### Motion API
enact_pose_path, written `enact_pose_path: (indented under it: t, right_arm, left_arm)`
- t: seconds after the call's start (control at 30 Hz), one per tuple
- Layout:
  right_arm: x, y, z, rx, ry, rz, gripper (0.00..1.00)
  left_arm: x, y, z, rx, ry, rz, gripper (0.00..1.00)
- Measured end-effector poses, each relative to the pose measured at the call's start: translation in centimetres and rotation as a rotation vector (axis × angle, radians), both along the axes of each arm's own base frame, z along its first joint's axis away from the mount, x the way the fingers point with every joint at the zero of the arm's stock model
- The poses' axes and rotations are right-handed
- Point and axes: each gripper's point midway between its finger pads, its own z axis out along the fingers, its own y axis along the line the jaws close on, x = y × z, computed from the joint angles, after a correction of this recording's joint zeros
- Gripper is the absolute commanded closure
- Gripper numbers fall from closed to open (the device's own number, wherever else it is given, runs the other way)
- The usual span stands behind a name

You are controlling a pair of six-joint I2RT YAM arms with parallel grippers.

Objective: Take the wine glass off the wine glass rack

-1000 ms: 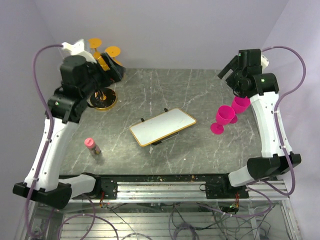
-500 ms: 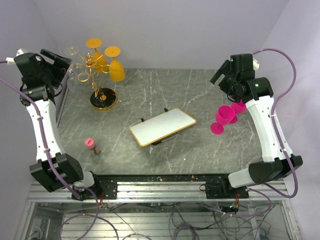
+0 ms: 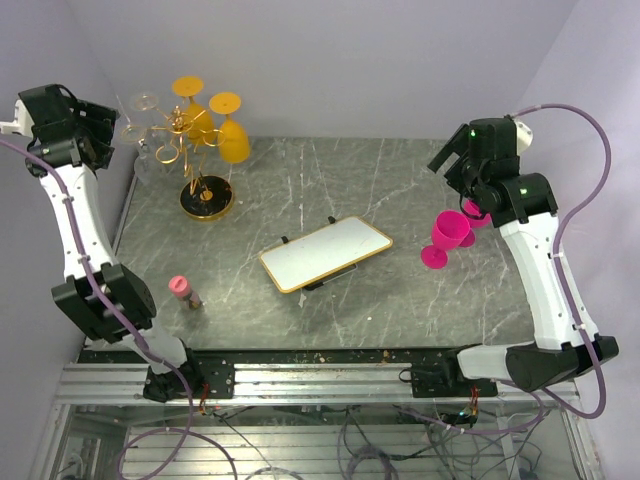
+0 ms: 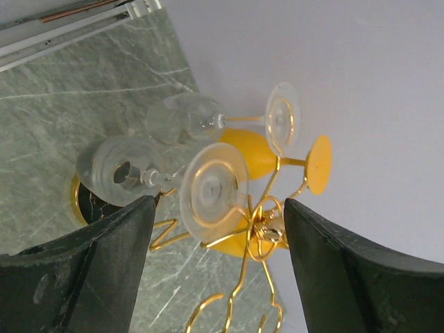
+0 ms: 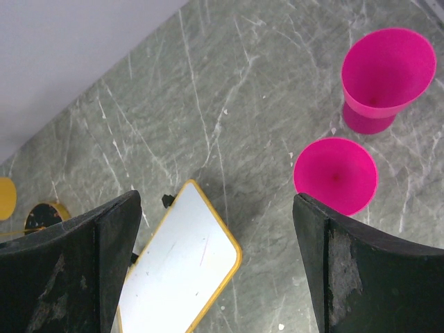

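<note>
You have swung the left gripper down and back from the wine glass rack to beyond the table's far-left corner, jaws spread and empty (right gripper likewise spread), so the clear wine glass still hangs there, untaken.

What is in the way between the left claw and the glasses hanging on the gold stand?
Nothing visible. The open left claw faces the nearest clear wine glass on the wine glass rack, with only open air between them.
</note>
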Motion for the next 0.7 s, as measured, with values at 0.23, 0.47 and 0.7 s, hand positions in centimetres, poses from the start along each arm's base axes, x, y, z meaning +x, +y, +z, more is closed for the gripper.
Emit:
enact_pose_path:
  t: [0.23,0.47,0.7]
  right_arm:
    - [0.2,-0.3,0.3,-0.010,-0.017,-0.018,0.10]
    - [0.2,-0.5,-0.2,-0.021,-0.008,-0.027,0.10]
    - [0.2,-0.6,-0.2,-0.025,-0.009,-0.032,0.10]
  left_arm:
    - [1.6,0.7,-2.9,-0.049,0.090,0.007,0.24]
    - [1.8,0.8,-4.1,-0.060,0.127,0.001,0.43]
    - [1.8,0.8,-4.1,-0.056,0.127,-0.002,0.53]
